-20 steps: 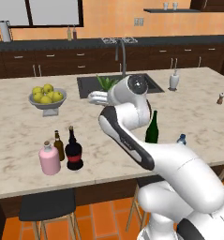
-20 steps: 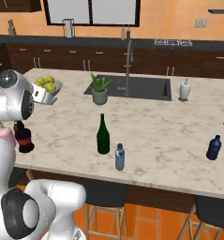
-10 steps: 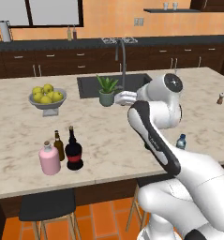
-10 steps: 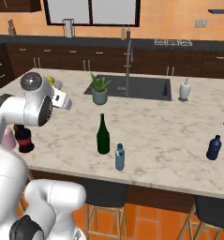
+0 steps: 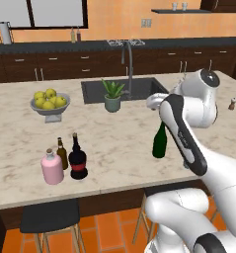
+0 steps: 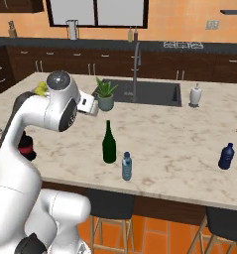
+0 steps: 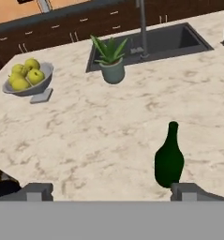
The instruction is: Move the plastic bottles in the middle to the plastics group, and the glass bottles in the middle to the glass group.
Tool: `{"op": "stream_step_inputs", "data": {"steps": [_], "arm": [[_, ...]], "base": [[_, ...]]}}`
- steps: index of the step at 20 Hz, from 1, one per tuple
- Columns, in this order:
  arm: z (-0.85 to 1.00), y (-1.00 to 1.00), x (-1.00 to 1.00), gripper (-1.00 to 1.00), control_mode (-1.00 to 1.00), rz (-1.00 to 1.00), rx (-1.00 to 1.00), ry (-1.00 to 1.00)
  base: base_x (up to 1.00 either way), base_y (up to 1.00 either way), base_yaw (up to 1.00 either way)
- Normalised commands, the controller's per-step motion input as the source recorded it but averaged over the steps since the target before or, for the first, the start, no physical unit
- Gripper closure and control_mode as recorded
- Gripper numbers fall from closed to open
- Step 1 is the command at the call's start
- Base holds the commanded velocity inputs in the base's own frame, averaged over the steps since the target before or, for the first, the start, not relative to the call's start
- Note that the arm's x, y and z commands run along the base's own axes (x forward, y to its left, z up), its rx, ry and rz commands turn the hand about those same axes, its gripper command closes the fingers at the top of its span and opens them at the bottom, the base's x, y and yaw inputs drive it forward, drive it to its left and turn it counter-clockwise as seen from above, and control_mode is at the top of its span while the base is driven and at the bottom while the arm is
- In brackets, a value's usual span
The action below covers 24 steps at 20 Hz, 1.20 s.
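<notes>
The gripper (image 7: pixel 111 191) hangs above the marble island with its two fingertips set wide apart and holding nothing.

The dark-green wine bottle (image 7: pixel 169 156) stands upright on the counter (image 7: pixel 85 136) just ahead of the right fingertip. The small blue-capped water bottle (image 6: pixel 127 166) stands just beside it, nearer the counter's front edge. At the left end, the black bottle with a red label band (image 5: pixel 78 158) stands upright close to the pink flask (image 5: pixel 52 167) and the small brown bottle (image 5: pixel 61 153). A bowl of yellow fruit (image 7: pixel 27 77) and a potted plant (image 7: pixel 111 61) sit farther back, near the sink (image 7: pixel 151 42).
</notes>
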Motion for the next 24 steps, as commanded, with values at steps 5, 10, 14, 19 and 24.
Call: {"op": "stream_step_inputs", "data": {"steps": [5, 10, 14, 19, 24], "arm": [[-0.17, -0.56, 0.01, -1.00, -1.00, 0.00, -0.18, 0.00], [-0.39, -0.22, 0.19, -1.00, -1.00, 0.00, -0.06, 0.09], [-0.23, -0.36, 0.22, -1.00, -1.00, 0.00, 0.00, 0.14], [-0.39, -0.21, 0.32, -1.00, -1.00, -0.01, 0.00, 0.22], [-0.33, 0.00, 0.41, -1.00, -1.00, -0.01, 0.00, 0.09]], "base": [[0.00, 0.00, 0.00], [0.00, 0.00, 0.00], [0.00, 0.00, 0.00], [0.00, 0.00, 0.00], [0.00, 0.00, 0.00]]}}
